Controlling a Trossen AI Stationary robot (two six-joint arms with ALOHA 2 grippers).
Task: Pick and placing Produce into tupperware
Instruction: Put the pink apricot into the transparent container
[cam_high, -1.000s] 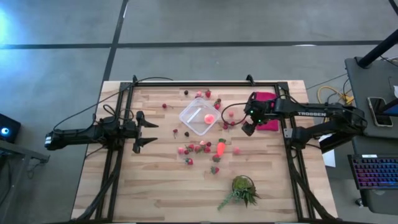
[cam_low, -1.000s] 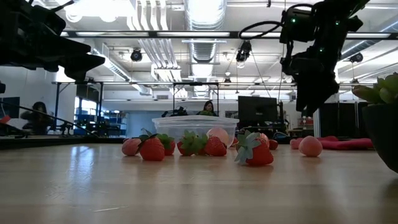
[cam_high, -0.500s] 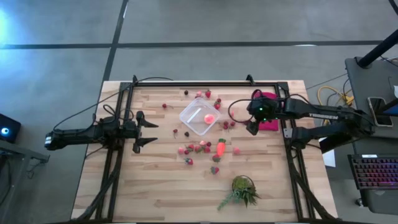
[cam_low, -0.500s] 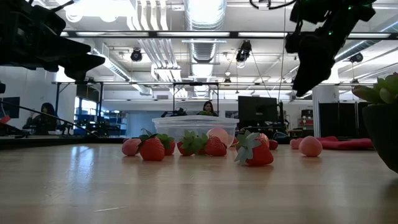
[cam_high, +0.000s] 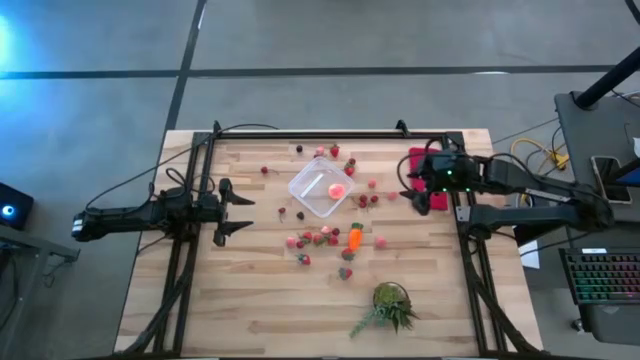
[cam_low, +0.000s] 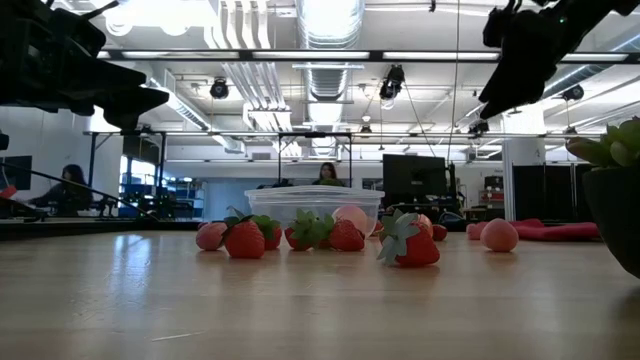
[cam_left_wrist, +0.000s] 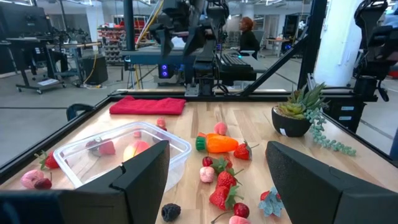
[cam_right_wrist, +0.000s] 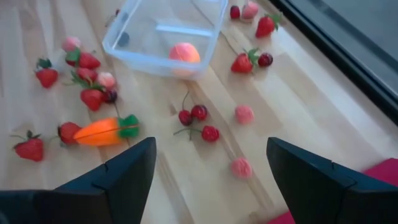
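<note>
Both arms raised, left gripper (cam_high: 240, 213) and right gripper (cam_high: 413, 192) wide apart and empty.

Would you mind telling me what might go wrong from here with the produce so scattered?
The cherries lie close together with thin stems, so a grab may lift several or snag. The tupperware is light and could slide if bumped. The right claw, open, sits over the magenta cloth and might catch it when descending.

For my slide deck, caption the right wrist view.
Open right tool above scattered produce; one peach piece in the tupperware.
</note>
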